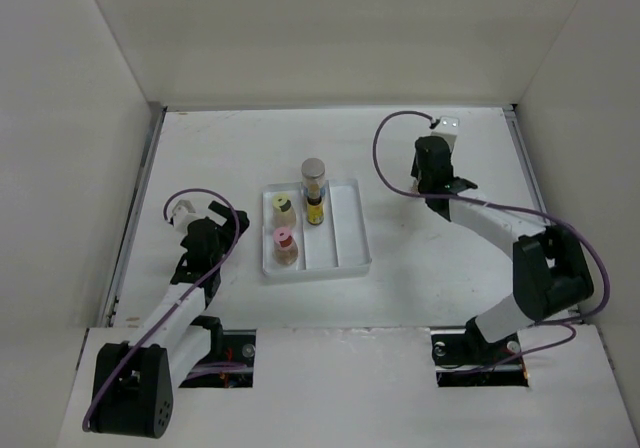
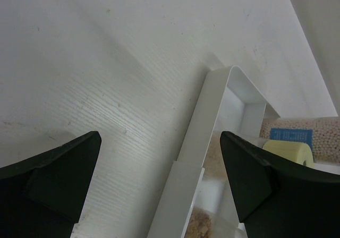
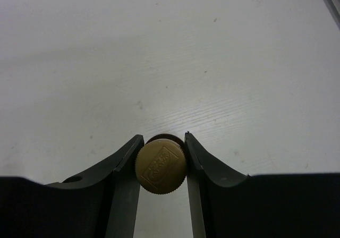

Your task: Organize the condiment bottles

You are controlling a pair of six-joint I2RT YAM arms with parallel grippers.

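The white tray holds several bottles: a yellow-green-capped one and a pink-capped one in the left compartment, and a slim amber dark-capped one in the middle. The grey-lidded jar stands at the tray's far end. My right gripper is at the far right of the table. In the right wrist view it is shut on a slim bottle with a dull gold cap. My left gripper is open and empty, left of the tray.
In the left wrist view my open gripper faces the tray's left rim, with the yellow-green cap and the jar's blue label beyond it. White walls enclose the table on three sides.
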